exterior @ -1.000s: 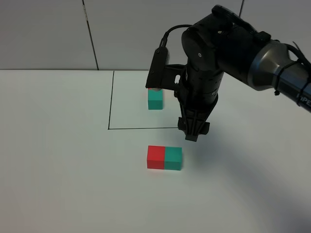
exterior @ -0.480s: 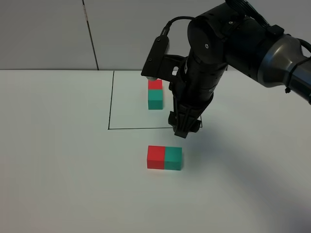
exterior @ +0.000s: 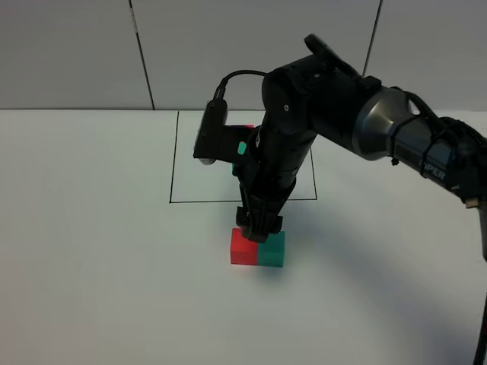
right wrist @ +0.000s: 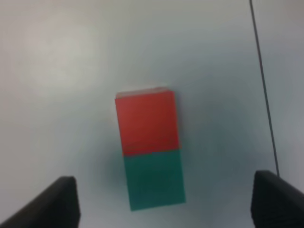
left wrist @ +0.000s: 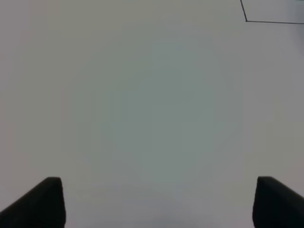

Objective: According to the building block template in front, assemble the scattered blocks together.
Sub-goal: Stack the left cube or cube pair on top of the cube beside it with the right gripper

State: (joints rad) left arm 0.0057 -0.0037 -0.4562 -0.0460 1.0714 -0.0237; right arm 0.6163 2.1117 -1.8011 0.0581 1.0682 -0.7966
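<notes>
The scattered blocks, a red cube (exterior: 243,249) and a teal cube (exterior: 273,249), lie touching side by side just in front of the drawn black rectangle (exterior: 172,167). My right gripper (exterior: 258,228) hangs directly over their seam, open. In the right wrist view the red cube (right wrist: 147,121) and teal cube (right wrist: 154,183) sit between the wide-apart fingertips of the right gripper (right wrist: 168,204). The template inside the rectangle is mostly hidden by the arm; only a sliver of its red cube (exterior: 248,127) and bits of its teal cube show. My left gripper (left wrist: 159,204) is open over bare table.
The white table (exterior: 91,251) meets a grey panelled wall (exterior: 76,53) at the back. The right arm (exterior: 411,144) stretches in from the right edge. A corner of the black line (left wrist: 247,20) shows in the left wrist view.
The right arm has swung left and down, from the rectangle's near right side to just over the red and teal pair. It now covers the template. The blocks have not moved.
</notes>
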